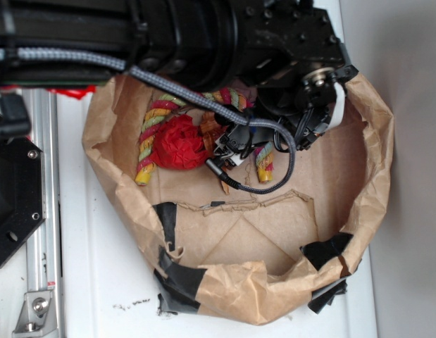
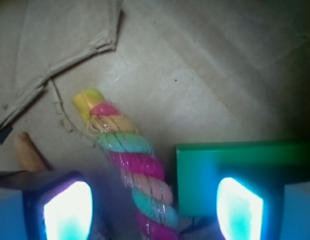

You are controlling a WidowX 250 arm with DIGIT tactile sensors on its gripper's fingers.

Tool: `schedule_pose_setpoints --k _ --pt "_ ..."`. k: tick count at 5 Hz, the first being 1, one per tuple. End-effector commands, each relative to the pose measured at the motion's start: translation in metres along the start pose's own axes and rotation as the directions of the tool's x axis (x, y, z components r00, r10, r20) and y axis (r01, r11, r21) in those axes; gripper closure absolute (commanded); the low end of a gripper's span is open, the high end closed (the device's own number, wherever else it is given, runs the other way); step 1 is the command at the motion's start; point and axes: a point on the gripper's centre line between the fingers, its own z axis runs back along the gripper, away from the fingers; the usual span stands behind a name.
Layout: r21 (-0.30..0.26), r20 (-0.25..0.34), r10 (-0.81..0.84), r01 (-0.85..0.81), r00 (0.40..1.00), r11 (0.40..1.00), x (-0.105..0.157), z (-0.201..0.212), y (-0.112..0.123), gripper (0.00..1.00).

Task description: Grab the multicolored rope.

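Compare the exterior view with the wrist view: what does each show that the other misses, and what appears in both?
Exterior only: the red woven ball, the rope's other end at the left, the crumpled paper bag's taped rim and the robot arm overhead.

Wrist only: both glowing fingers standing either side of one end of the multicolored rope, apart from it, and an orange tip at the left.

Both: the multicolored rope and the bag's brown paper floor.

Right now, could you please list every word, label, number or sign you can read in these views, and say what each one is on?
No readable text in either view.
Small dark marks on the white table beside the paper bag: too small and blurred to read, and may not be writing.
Multicolored rope, red woven ball, green block and the tool: no lettering visible.
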Motion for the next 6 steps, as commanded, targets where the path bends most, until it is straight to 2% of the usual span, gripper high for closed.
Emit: schedule_pose_setpoints --k 1,2,3,6 --pt "0.009 0.035 -0.058 0.058 0.998 0.998 0.004 0.012 -0.036 0.00" --pt "0.010 0.053 -0.083 0.082 0.995 0.997 0.006 0.015 -0.041 0.00" --pt "0.030 0.031 -0.151 0.150 0.988 0.988 0.011 0.009 -0.045 0.00" --pt "-0.019 0.033 -0.161 0.161 0.986 0.987 0.039 -0.010 -0.026 0.00"
